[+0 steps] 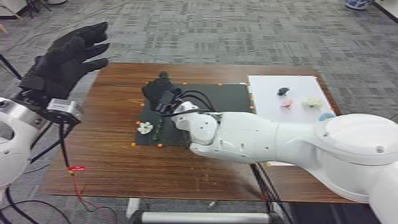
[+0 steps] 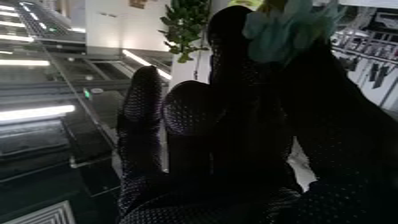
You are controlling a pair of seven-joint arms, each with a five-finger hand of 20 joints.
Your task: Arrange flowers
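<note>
Blue flower [image 2: 268, 41] in right hand [image 1: 159, 92], partly hidden

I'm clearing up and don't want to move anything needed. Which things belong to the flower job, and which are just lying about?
Job: white flower, pink flower, yellow flower, blue flower in the right hand, dark mat, white board.

Lying about: red tag, blue-and-white pot on the floor.

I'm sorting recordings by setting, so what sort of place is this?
Probably a robotics lab or office workroom: grey carpet, bright strip lights overhead, and cables running over the wooden table.
</note>
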